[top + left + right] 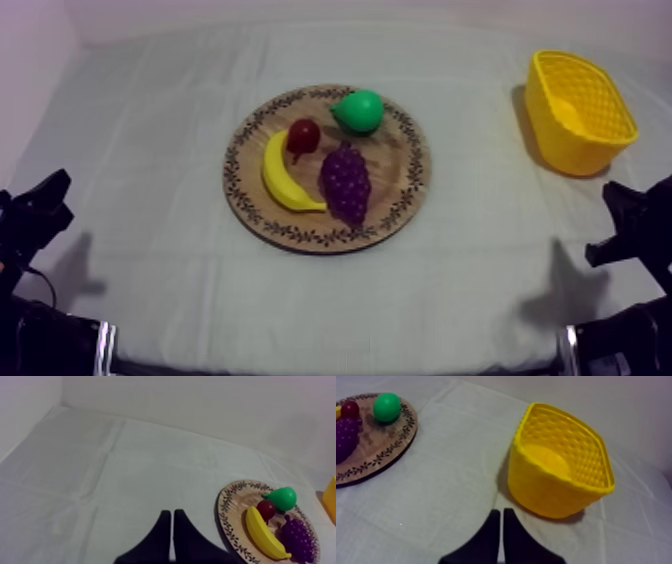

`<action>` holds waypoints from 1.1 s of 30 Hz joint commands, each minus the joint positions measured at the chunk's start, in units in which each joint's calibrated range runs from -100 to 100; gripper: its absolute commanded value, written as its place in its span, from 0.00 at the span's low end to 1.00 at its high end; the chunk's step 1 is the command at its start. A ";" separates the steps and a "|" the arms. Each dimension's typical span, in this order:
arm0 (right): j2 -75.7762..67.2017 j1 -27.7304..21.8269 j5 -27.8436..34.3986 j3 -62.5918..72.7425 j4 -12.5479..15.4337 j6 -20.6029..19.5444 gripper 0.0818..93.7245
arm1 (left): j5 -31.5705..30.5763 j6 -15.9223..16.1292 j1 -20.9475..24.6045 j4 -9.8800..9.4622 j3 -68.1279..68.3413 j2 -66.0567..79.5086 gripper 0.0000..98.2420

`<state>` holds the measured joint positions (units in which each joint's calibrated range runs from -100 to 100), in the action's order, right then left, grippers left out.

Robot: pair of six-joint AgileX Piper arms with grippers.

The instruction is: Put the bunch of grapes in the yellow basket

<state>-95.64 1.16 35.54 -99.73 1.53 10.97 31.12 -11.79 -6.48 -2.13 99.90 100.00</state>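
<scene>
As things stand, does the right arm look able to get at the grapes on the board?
Probably yes. The bunch of grapes lies toward the right side of the wooden board, with bare cloth between it and the right end effector; the banana sits on its other side.

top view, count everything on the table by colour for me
yellow: 2, the banana and the basket
green: 1, the pear
purple: 1, the bunch of grapes
red: 1, the small red fruit
brown: 1, the wooden board
total: 6
</scene>
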 commanded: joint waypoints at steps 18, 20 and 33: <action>-0.03 -1.08 0.10 -0.05 -0.04 -1.58 0.01 | 0.00 -0.01 0.01 0.00 -0.01 0.00 0.00; -0.03 -1.08 0.11 -0.05 -0.04 -1.52 0.01 | 0.00 -0.01 0.01 0.00 -0.01 0.00 0.00; -0.03 -1.06 0.11 -0.05 -0.04 -1.59 0.01 | 0.00 -0.01 0.01 0.00 -0.01 0.00 0.00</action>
<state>-95.64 0.06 35.59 -99.73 1.53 9.34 31.12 -11.79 -6.48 -2.13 99.90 100.00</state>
